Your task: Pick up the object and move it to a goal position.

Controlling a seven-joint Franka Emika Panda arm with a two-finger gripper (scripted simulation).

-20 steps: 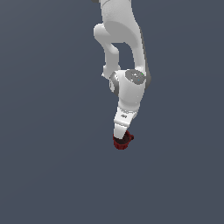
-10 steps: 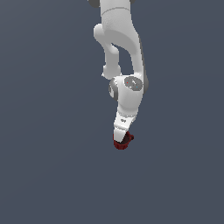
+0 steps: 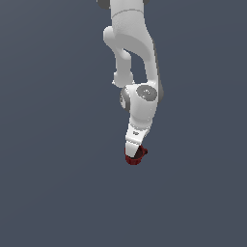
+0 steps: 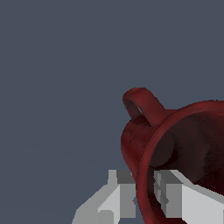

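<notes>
Fingers [image 4: 168, 192] pinched on the rim wall of the mug [image 4: 175, 144], one inside the dark bowl, the other outside against the ribbed side. Gripper [image 3: 133, 155] thus closed on one wall only, not around the whole body. Loop handle [image 4: 142, 105] just beyond the grip, free. Mug tucked under the wrist in the exterior view, over plain grey ground [image 3: 48, 193]; contact with that ground impossible to tell. No goal marker visible. Risk, as a judgement: thin rim hold, weight hanging to one side, so possible pivoting or slipping out under quick swings or wrist turns.
</notes>
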